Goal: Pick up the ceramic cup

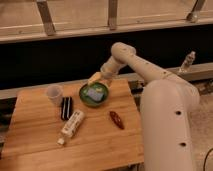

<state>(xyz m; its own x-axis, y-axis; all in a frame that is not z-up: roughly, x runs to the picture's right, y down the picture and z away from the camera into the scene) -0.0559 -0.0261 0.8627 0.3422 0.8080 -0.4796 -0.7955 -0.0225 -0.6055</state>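
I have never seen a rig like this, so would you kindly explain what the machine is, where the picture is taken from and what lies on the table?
The large white body on the right is a mobile robot with one arm. A single camera looks down on it and a wooden table. The gripper, the arm's two-finger hand, hangs at the far rim of a green bowl. Left of the bowl stands the ceramic cup, apart from the gripper and not held. Nearer lie a black object, a white bottle and a reddish-brown item.
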